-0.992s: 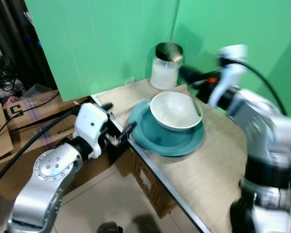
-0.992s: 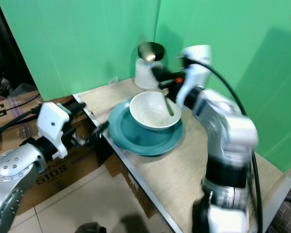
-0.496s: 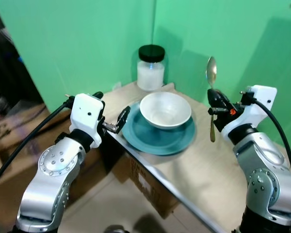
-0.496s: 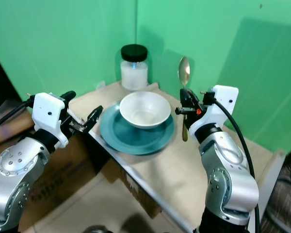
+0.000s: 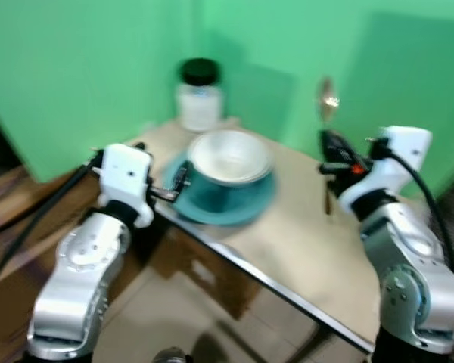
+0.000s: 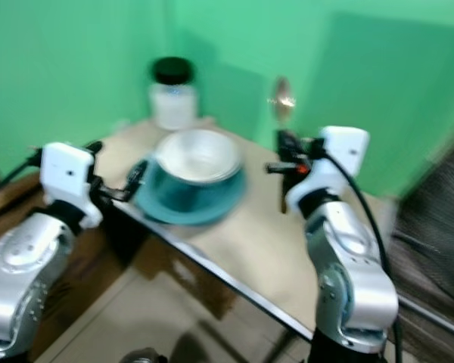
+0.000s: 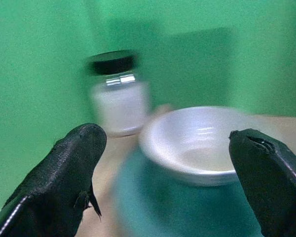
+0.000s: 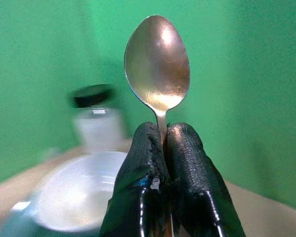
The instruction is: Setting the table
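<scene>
Metal spoon (image 8: 157, 64): upright, bowl end up, stem pinched between the closed fingers of the right tool (image 8: 161, 143), held above the desk (image 5: 287, 242) beside the dishes. White bowl (image 5: 228, 155): upright, sitting on the teal plate (image 5: 212, 200). Plate flat near the desk's edge. Head views blurred.

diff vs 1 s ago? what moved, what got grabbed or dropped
The right gripper moved only slightly, staying to the white bowl's right, holding the spoon upright, fingers still shut on its handle. Nothing was let go. The head camera also swung, so the whole scene shifted and blurred. The bowl still sits on the teal plate, the jar behind it, and the left gripper stays open at the plate's edge.
</scene>
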Motion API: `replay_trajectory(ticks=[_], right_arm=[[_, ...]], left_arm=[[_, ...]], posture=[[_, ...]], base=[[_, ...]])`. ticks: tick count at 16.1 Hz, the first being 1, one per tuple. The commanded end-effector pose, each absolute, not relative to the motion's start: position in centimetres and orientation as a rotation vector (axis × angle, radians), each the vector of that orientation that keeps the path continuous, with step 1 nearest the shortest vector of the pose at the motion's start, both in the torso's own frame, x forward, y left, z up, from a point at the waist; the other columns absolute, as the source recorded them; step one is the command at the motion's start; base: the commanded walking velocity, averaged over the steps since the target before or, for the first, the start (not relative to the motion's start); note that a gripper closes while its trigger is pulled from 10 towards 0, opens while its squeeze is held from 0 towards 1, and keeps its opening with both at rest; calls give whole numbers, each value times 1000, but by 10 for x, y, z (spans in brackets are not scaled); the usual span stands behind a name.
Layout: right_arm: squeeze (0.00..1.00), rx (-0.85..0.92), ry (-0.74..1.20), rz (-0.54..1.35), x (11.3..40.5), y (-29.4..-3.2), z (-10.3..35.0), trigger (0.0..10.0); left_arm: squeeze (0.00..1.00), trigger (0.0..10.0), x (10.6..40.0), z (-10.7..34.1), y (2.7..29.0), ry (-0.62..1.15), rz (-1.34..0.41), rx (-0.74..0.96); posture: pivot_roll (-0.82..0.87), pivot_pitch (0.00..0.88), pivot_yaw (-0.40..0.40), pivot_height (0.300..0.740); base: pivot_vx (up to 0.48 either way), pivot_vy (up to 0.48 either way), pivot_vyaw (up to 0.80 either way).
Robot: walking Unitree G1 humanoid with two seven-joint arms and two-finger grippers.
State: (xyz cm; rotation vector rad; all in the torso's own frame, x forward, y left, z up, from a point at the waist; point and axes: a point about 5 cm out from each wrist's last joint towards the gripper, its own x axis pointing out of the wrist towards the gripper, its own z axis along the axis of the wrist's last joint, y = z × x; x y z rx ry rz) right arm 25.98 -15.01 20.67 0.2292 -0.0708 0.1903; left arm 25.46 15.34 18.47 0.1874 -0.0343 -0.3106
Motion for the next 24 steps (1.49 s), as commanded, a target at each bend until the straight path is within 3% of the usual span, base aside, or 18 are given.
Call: replay_trajectory(ticks=[1,4,10,16,24], right_arm=[[0,255,-83,212,257,-141,206,10000],[0,174,-91,178,255,-151,205,10000],[0,181,-160,173,249,-154,212,10000],[0,140,-69,109,252,-158,193,10000],[0,74,99,-26,250,-174,165,10000]], left_arm=[[43,10000,253,185,154,-26,-322,206],[39,10000,254,180,153,-11,-330,214],[43,10000,255,175,148,1,-342,210],[39,10000,254,169,162,11,-240,200],[27,10000,255,162,158,44,-232,234]], posture=[[144,0,-36,740],[132,0,-35,740],[120,0,-31,740],[117,0,-50,740],[115,0,-37,740]], base=[[0,0,-800],[0,0,-800],[0,0,-800],[0,0,-800],[0,0,-795]])
